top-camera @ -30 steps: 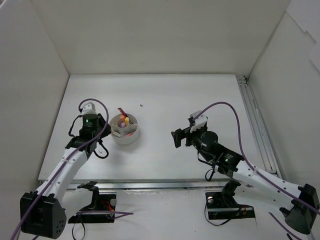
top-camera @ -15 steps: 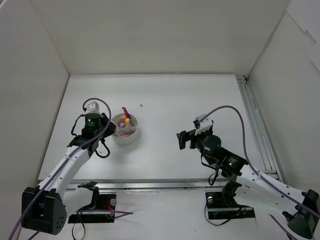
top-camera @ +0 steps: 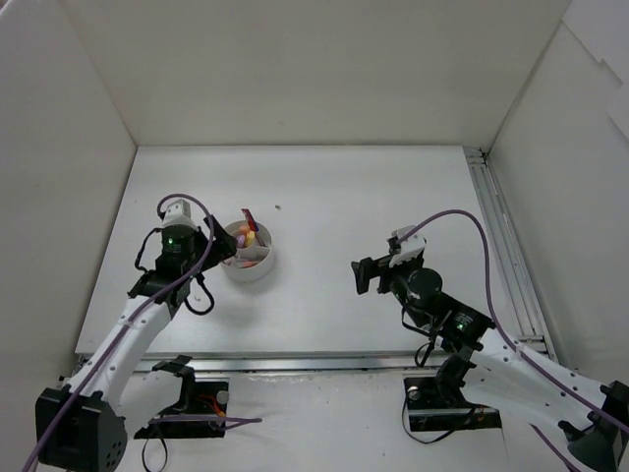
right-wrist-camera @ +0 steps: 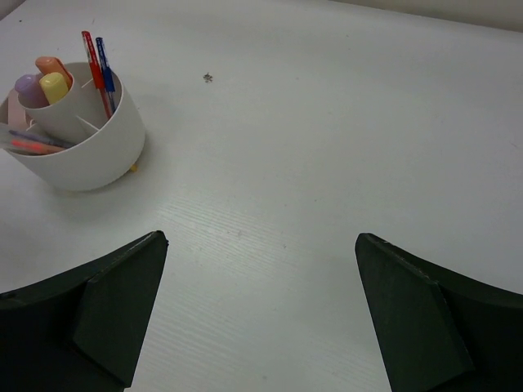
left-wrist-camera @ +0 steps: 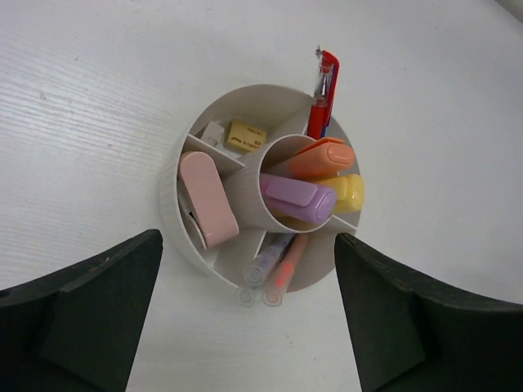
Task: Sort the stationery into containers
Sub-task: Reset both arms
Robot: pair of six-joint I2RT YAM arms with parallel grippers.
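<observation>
The white divided cup (left-wrist-camera: 173,184) stands right below my left gripper (left-wrist-camera: 249,327), which is open with its fingers on either side of the cup's near rim. The middle tube of the cup holds purple (left-wrist-camera: 298,198), orange (left-wrist-camera: 315,158) and yellow (left-wrist-camera: 347,192) markers. A red pen (left-wrist-camera: 324,94) stands at the far side. Cream erasers (left-wrist-camera: 245,135) and a pink block (left-wrist-camera: 204,200) lie in the side compartments, and two thin clear pens (left-wrist-camera: 274,269) lean out over the near rim. My right gripper (right-wrist-camera: 261,310) is open over bare table, well right of the cup (right-wrist-camera: 90,159).
White walls close in the table on three sides. A metal rail (top-camera: 506,246) runs along the right edge. A small dark speck (right-wrist-camera: 207,77) lies on the table beyond the cup. In the top view the cup (top-camera: 263,267) is left of centre, with the left gripper (top-camera: 208,251) beside it.
My left gripper's jaws have opened above the cup; they were nearly shut before. The right arm has drawn back a little towards the near right.
</observation>
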